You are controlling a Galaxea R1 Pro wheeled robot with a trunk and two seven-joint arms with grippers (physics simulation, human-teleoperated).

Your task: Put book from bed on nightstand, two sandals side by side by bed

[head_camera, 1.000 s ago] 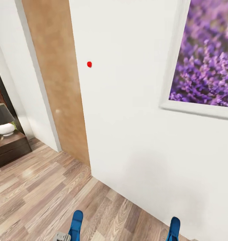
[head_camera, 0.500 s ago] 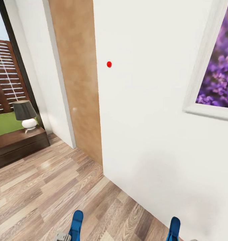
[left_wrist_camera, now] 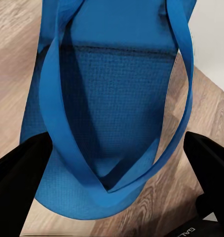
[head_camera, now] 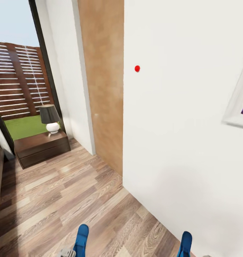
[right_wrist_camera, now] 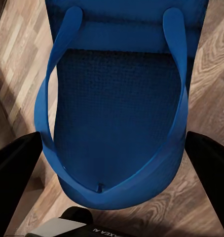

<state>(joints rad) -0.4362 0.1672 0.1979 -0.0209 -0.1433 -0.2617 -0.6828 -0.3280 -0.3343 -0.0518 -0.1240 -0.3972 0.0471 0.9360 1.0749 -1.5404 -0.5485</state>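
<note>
Very little of the robot itself can be seen from here. The left gripper [left_wrist_camera: 112, 173] has two black fingers [left_wrist_camera: 16, 177], flat and matte, with angular edges; below them is a black body part with small white letters, cut off at the edge. The right gripper [right_wrist_camera: 112, 168] has the same black fingers [right_wrist_camera: 13, 177], and between them sits a round black part over a light grey piece, beside a black body printed with pale letters. In the head view a small grey metal piece [head_camera: 66, 252] shows at the bottom edge.
</note>
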